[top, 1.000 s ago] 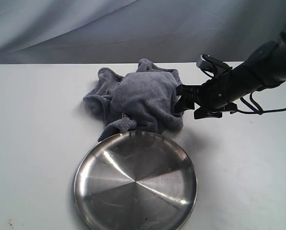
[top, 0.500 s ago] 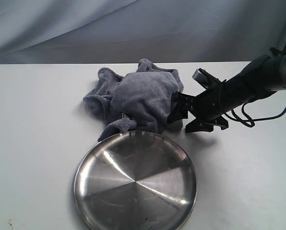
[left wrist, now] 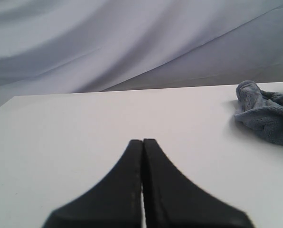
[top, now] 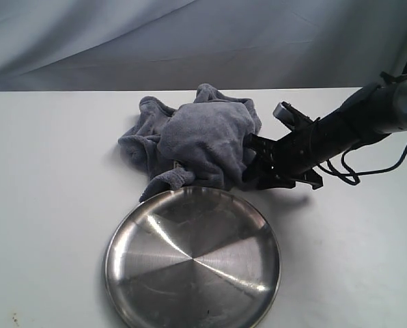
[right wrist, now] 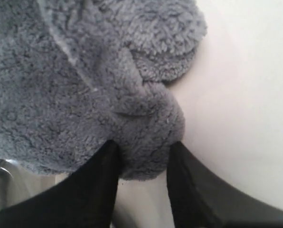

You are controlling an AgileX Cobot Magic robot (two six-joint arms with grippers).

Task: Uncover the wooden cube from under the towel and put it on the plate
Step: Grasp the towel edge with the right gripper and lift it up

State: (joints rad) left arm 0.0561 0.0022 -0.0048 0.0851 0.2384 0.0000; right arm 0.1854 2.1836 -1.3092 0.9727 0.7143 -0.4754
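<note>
Item: cube-retrieval task, early stage. Plate point(top: 190, 268): round steel dish on the white table point(top: 46, 205), bare, nothing on it. Towel point(top: 202, 137): blue-grey terry, bunched in a heap just beyond the plate's far rim, one twisted corner touching or overlapping that rim. Wooden cube: not visible in any view; judged to lie under the heap beyond the plate, since the cloth humps there. Right gripper point(top: 253, 164): at the towel's edge, beyond the plate's far right rim; the right wrist view shows its two dark fingers point(right wrist: 101, 175) on either side of a plump fold of towel point(right wrist: 61, 85), the fold lying in the gap, the jaws still closing on the cloth. Left gripper point(left wrist: 142, 142): jaws pressed together on nothing, held over bare table well away from the plate. Done: towel reached, by this reading. Left: gripping the cloth and drawing it aside, grasping the cube, setting it on the plate.
</note>
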